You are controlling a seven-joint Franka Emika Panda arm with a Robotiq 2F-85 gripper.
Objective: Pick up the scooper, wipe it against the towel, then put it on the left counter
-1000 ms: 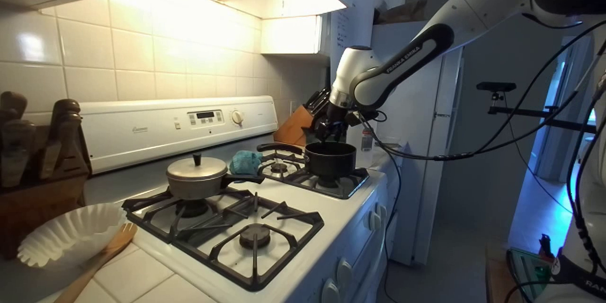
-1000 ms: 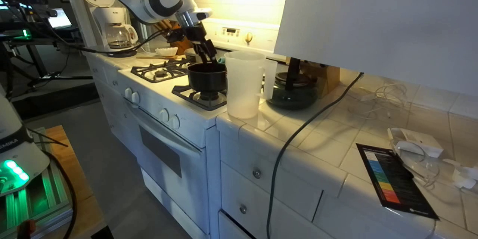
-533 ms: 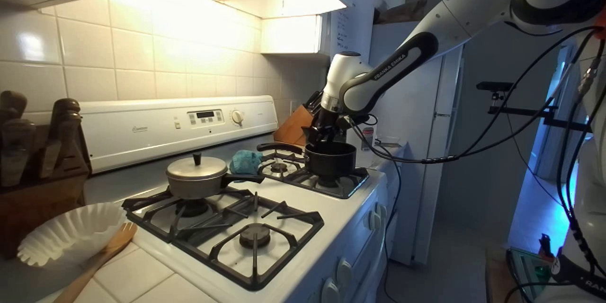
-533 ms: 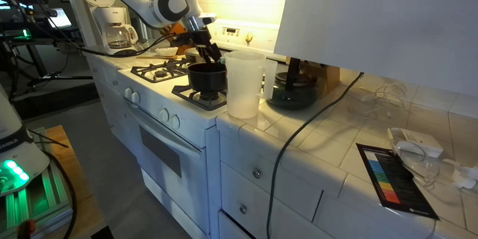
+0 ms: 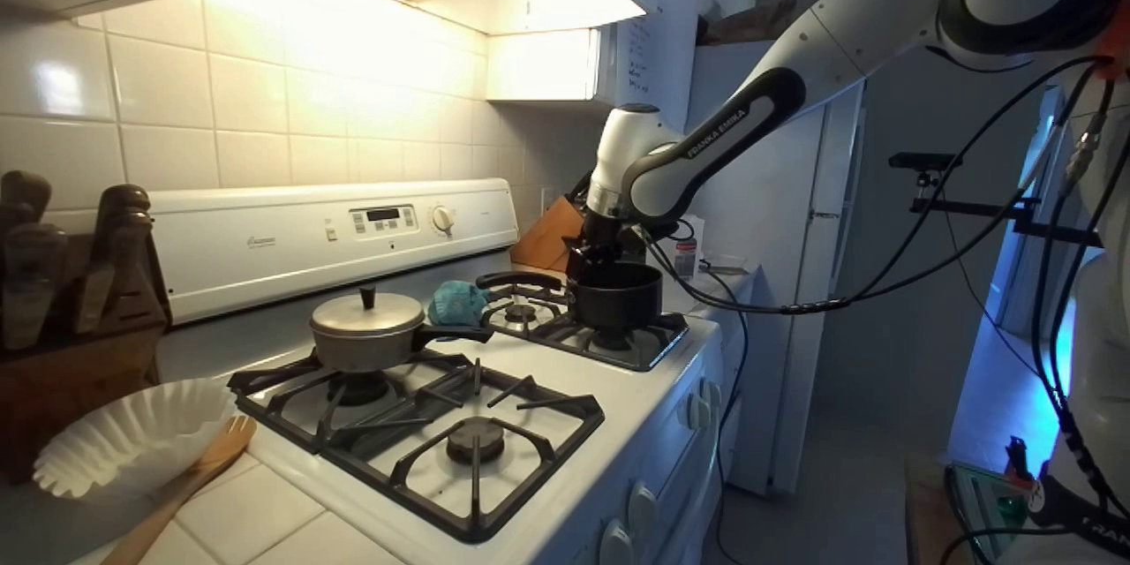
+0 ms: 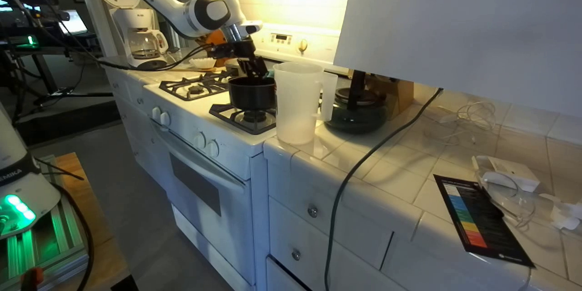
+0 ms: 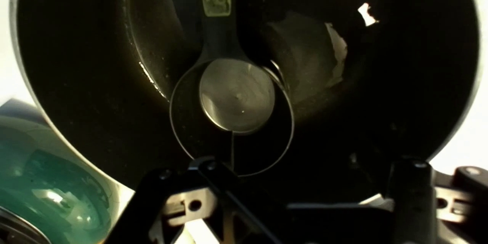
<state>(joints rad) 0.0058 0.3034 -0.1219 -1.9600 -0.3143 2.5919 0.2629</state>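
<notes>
End effector (image 7: 305,171) at the bottom of the wrist view, released, its jaws well apart; a black pot (image 7: 87,95) beneath fills most of that frame; inside it, around mid-frame, sits the scooper (image 7: 232,84), handle toward the upper edge; in an exterior view, left of centre, a bunched blue towel (image 5: 457,304) shows between the pot and a lidded saucepan (image 5: 366,331).

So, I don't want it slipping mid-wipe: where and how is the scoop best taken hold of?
Probably by the handle, from above, with the claw closing across its long sides. It is a straight strip, narrower than the round cup, and the pot rings that cup, likely blocking a sideways approach.
</notes>
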